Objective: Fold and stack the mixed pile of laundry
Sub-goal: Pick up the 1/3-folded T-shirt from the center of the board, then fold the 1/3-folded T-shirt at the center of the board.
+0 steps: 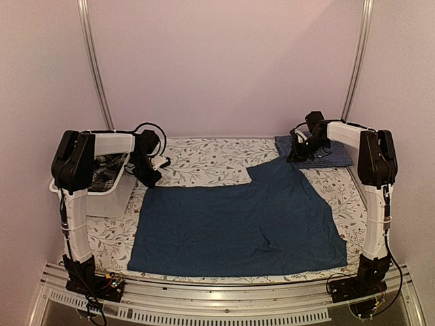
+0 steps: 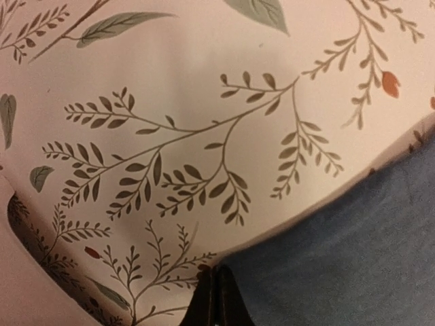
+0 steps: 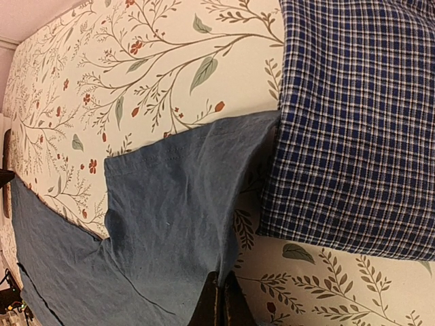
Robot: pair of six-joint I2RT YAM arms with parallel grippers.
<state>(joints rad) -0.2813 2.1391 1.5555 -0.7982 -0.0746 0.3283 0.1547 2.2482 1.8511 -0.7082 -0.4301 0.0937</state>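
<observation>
A plain dark blue T-shirt (image 1: 238, 217) lies spread flat over the middle of the table. My left gripper (image 1: 147, 175) is at its far left corner, jaws shut on the shirt's edge (image 2: 340, 258), fingertips (image 2: 228, 295) low over the cloth. My right gripper (image 1: 299, 153) is at the far right sleeve, shut on the sleeve's edge (image 3: 170, 204), which rises a little to the fingers (image 3: 234, 302). A folded blue-and-white check shirt (image 1: 333, 155) lies at the back right, just beside the right gripper, and shows in the right wrist view (image 3: 353, 122). A black-and-white plaid piece (image 1: 105, 170) lies in the tub.
A white plastic tub (image 1: 102, 200) stands at the left edge, next to the left arm. The floral tablecloth (image 1: 204, 159) covers the table. Walls and two metal rails close off the back.
</observation>
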